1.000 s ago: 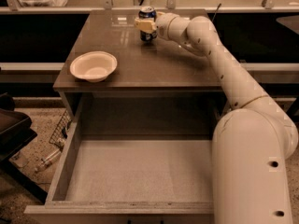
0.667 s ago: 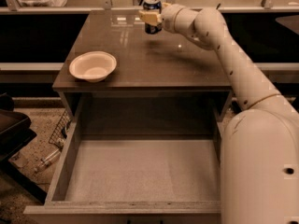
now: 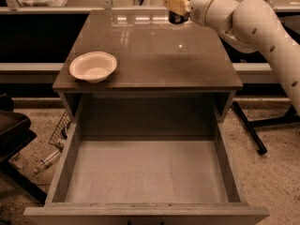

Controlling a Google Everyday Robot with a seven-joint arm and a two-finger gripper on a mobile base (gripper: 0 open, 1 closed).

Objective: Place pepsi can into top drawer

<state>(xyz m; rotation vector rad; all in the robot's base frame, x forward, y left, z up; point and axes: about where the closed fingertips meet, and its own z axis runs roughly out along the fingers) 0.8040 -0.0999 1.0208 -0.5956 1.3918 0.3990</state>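
One arm [image 3: 262, 25] outstretched; gripper [image 3: 179, 3] clasps pepsi can [image 3: 178, 17] above cabinet top [image 3: 154, 55] rear.

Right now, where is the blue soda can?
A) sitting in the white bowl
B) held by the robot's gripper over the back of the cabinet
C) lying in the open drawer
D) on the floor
B: the gripper is closed on the pepsi can above the cabinet top at its far edge; the top drawer and white bowl hold nothing.

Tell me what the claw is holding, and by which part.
The claw holds the pepsi can around its middle, at the back edge of the cabinet top.
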